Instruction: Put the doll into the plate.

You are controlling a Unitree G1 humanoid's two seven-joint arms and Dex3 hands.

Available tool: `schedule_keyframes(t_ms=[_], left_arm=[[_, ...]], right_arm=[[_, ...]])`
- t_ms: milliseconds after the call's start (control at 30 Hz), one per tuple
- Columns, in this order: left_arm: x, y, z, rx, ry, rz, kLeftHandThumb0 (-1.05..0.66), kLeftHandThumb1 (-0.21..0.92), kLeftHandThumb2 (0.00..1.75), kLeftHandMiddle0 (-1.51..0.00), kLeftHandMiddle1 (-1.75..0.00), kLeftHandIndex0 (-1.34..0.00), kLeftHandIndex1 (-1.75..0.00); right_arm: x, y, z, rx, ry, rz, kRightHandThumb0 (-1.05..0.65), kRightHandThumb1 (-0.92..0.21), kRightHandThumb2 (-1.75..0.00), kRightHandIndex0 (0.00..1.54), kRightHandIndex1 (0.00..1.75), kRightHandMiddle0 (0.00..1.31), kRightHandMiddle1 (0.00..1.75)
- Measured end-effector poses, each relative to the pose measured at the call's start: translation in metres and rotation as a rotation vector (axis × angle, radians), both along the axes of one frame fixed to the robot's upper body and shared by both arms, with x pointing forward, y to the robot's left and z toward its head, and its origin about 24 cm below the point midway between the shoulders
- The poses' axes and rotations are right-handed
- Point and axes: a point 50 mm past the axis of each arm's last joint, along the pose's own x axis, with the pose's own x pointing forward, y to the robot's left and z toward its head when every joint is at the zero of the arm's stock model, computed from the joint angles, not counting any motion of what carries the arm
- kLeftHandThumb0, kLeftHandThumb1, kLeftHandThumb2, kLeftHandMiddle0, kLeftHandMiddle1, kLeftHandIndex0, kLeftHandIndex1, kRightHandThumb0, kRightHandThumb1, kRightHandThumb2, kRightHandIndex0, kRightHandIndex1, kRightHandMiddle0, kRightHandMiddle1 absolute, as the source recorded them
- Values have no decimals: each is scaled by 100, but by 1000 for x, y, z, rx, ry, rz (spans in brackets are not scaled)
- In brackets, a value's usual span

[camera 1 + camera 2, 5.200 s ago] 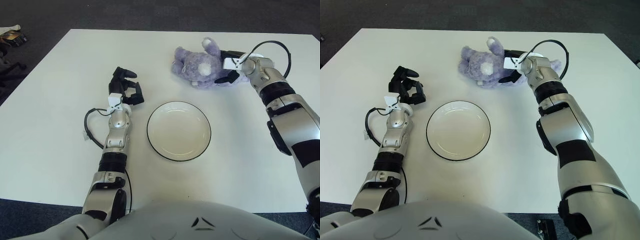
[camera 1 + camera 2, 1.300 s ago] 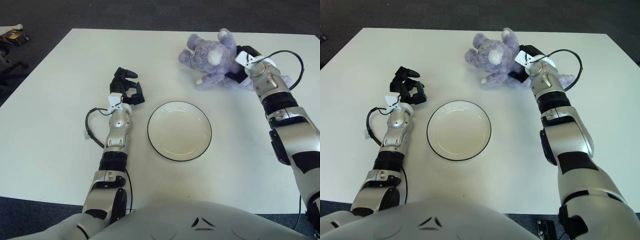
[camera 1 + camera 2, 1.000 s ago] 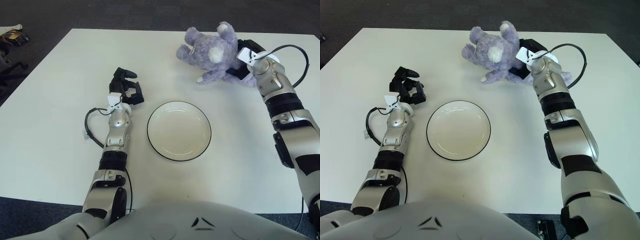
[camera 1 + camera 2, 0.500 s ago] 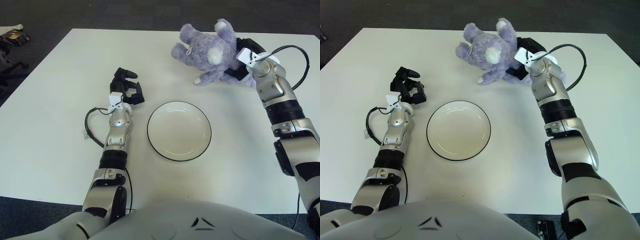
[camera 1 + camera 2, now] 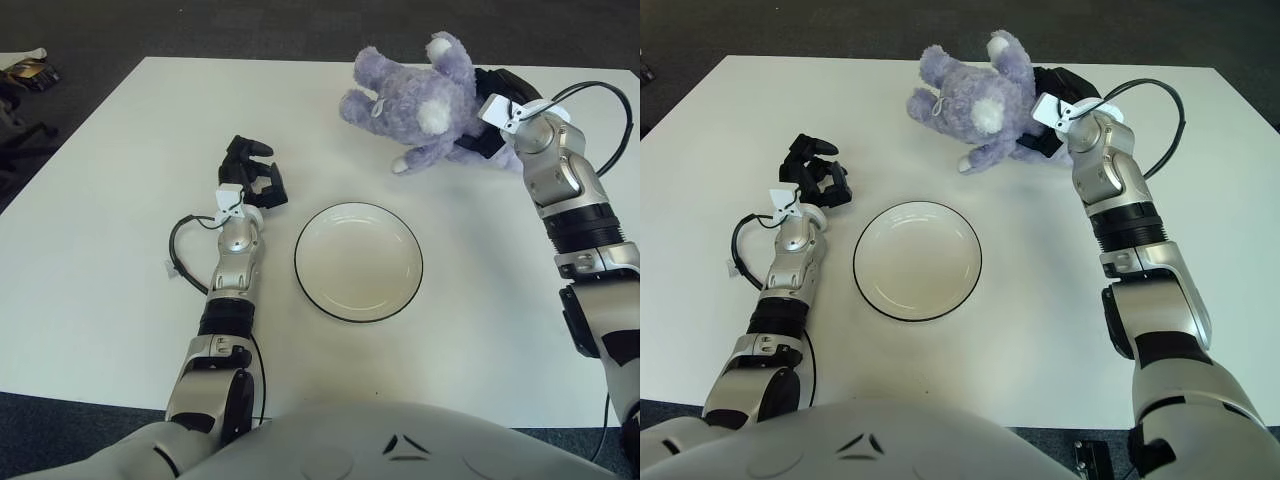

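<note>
Right hand (image 5: 490, 110) clasps the purple doll (image 5: 415, 95) beyond the bare plate (image 5: 358, 261); left hand (image 5: 252, 180), fingers curled, beside it

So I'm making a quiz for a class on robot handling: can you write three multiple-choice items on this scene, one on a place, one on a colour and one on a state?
1. Where is the doll?
A. in the plate
B. beyond the plate, toward the table's far right
C. beside the left hand

2. What colour is the doll?
A. purple
B. green
C. red

3. What is in the plate?
A. the doll
B. a cable
C. nothing

Answers:
1 B, the doll shows past the plate on the table, in the right hand, far from the left hand.
2 A, its plush is purple.
3 C, the plate's inside is bare.
</note>
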Motion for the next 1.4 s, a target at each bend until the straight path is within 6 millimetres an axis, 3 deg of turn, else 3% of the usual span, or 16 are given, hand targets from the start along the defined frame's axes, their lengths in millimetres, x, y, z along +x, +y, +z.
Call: schedule_keyframes(t_ms=[800,1400], left_arm=[[6,0,-5,4,32,-2,-1,22,144,-57,-175,-56,-175],[6,4,-5,-41,35,9,-1,22,144,-57,-175,-56,-175]], right_arm=[[-27,27,21,-2,-12,167,56,-11,-156,78,175,100,175],[-41,42,20,35,44,270,57,-8,-160,80,175,105,175]])
